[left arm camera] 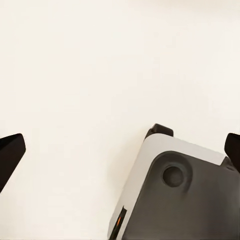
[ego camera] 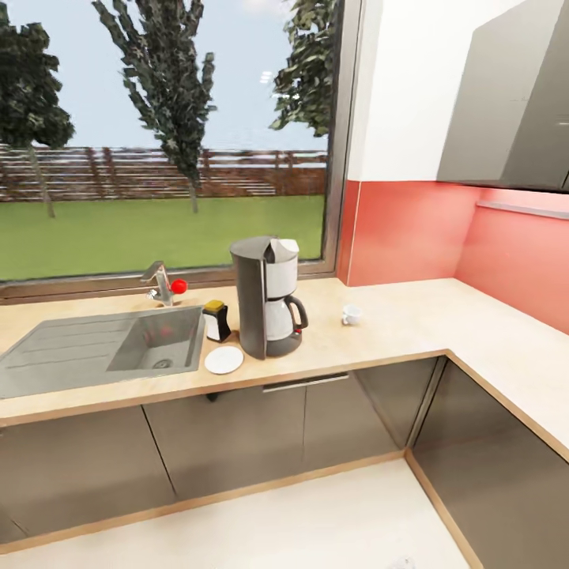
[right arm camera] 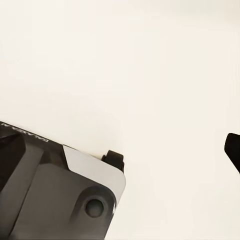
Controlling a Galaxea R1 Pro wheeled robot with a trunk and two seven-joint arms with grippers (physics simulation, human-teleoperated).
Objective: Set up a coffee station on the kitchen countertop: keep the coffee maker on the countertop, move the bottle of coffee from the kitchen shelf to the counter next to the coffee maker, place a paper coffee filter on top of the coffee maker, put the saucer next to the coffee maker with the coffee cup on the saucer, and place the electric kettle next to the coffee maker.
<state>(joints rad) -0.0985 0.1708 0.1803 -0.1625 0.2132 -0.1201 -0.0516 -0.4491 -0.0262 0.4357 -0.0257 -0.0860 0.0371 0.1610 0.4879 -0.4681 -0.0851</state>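
Note:
A grey and white coffee maker (ego camera: pixel 269 296) with a glass carafe stands on the wooden countertop (ego camera: pixel 411 316). Just in front of it, to the left, a white saucer (ego camera: pixel 224 359) lies flat near the counter's edge. To the right of the machine a small white coffee cup (ego camera: pixel 352 314) sits alone on the counter. Touching nothing, my left gripper (left arm camera: pixel 121 147) hangs open over the pale floor, fingers (left arm camera: pixel 10 152) spread wide. My right gripper (right arm camera: pixel 120 150) is open too, above the floor and my own base (right arm camera: pixel 60 200).
A steel sink (ego camera: pixel 103 348) with a faucet (ego camera: pixel 162 284) fills the counter's left. A small black and white container with a yellow top (ego camera: pixel 217 320) stands between sink and coffee maker. The counter turns a corner at the right (ego camera: pixel 514 371). A grey wall cabinet (ego camera: pixel 514 103) hangs above.

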